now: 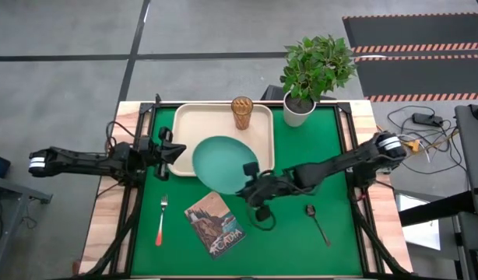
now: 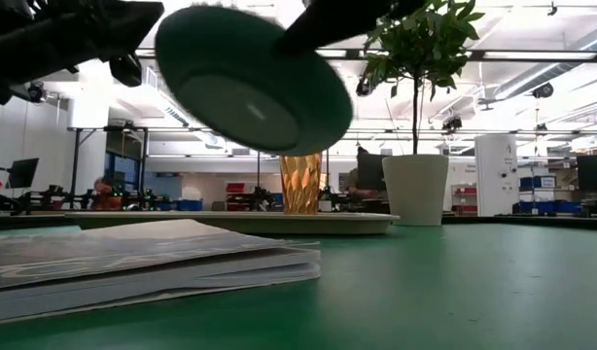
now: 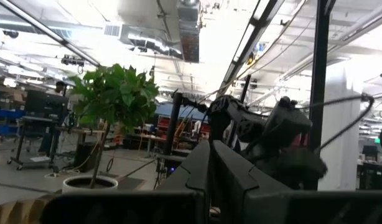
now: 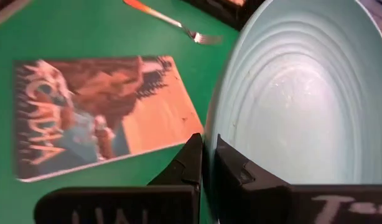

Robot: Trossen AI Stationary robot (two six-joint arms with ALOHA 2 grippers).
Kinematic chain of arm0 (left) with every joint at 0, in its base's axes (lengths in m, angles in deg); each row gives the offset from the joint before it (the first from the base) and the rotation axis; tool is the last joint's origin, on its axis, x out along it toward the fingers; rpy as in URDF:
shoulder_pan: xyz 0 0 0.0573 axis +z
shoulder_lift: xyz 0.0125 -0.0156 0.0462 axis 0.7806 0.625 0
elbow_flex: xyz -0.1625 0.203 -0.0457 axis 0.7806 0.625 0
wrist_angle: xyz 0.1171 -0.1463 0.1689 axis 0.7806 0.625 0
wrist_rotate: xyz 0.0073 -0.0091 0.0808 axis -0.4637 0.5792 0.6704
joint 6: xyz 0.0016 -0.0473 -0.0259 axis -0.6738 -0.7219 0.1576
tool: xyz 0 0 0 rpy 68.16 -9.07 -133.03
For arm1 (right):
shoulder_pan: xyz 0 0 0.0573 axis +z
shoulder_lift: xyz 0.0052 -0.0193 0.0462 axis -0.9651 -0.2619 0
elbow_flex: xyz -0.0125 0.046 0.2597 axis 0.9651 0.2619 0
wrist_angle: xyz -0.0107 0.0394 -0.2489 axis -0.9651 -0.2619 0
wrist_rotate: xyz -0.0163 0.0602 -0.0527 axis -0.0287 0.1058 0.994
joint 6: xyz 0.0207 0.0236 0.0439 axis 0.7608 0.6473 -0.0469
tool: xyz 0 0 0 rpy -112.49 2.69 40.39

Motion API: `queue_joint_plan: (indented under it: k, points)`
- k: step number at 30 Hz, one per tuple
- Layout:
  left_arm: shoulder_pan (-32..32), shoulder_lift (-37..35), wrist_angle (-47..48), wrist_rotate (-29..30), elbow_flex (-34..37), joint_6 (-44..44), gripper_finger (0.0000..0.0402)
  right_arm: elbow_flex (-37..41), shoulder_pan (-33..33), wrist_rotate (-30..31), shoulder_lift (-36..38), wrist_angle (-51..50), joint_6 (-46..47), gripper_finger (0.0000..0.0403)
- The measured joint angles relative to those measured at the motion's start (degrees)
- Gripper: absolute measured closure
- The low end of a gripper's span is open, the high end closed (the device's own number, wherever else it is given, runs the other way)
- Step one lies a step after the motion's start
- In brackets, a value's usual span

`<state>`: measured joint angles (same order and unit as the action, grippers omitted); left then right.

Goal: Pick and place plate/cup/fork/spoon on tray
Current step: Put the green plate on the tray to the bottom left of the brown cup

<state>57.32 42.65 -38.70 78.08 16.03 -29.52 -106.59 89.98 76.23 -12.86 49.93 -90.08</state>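
The teal plate [image 1: 222,162] is in the air over the near edge of the cream tray [image 1: 191,124], and in the low view [image 2: 250,83] it is tilted. My right gripper [image 1: 251,176] is shut on it at its near right side, as the right wrist view shows [image 4: 204,163]. The amber cup [image 1: 241,112] stands upright on the tray's far side. The orange-handled fork [image 1: 161,220] lies on the green mat at the near left, and the dark spoon [image 1: 317,223] at the near right. My left gripper [image 1: 170,150] is shut and empty at the tray's left edge. My right gripper pinches the plate's rim [image 4: 211,134] between its two fingers, one finger [image 4: 237,171] on the plate's inner face and the other on its underside. The fingers come slanting from the table's right. The plate is lifted clear of mat and tray and is tilted.
A book [image 1: 215,224] with a picture cover lies on the mat just near of the plate. A potted plant in a white pot [image 1: 299,110] stands at the tray's far right corner. Bare mat lies between the book and the spoon.
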Motion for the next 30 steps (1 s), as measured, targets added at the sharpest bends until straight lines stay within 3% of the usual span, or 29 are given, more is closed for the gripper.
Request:
queue_joint_plan:
  k: [14,23,30]
  points:
    - [0.00,-1.50,0.10,-0.02,0.00,-0.02,0.0402,-18.01,-8.29,-1.25,-16.85,-9.23,-11.05,0.0394]
    - [-0.02,-1.49,0.28,-0.04,0.00,-0.02,0.0402,-24.87,-13.87,-7.00,-25.29,-9.19,-11.72,0.0394]
    - [-0.02,-1.43,0.28,-0.13,0.00,-0.02,0.0402,-32.06,-16.69,-7.10,-32.59,-10.17,-11.78,0.0394]
